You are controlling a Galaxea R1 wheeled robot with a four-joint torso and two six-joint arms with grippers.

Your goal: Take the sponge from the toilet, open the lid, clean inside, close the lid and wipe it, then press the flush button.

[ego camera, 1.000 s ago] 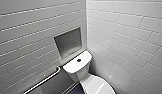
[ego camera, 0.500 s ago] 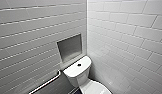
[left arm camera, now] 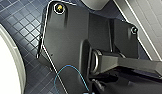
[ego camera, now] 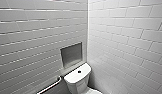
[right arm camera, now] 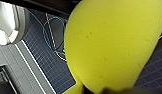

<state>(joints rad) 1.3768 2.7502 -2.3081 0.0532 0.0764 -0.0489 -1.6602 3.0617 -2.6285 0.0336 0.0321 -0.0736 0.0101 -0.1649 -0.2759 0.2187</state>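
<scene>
— What sort of room is this?
— A bathroom. In the head view a white toilet (ego camera: 78, 77) stands at six o'clock, with a grab bar (ego camera: 50, 86) at seven, a niche (ego camera: 71, 54) above, and white wall tiles (ego camera: 34, 37) all round.

**Yellow sponge held up, white toilet in the corner**

The sponge (right arm camera: 112, 45) is bright yellow and thick. It has a round end and tiny holes in its skin. The right gripper (right arm camera: 114, 90) holds it up off the floor. The toilet (ego camera: 78, 79) is white and shiny. It stands in the corner where two walls meet. Its tank has a flat top with a small, dark, round button (ego camera: 79, 71) in the middle.
</scene>
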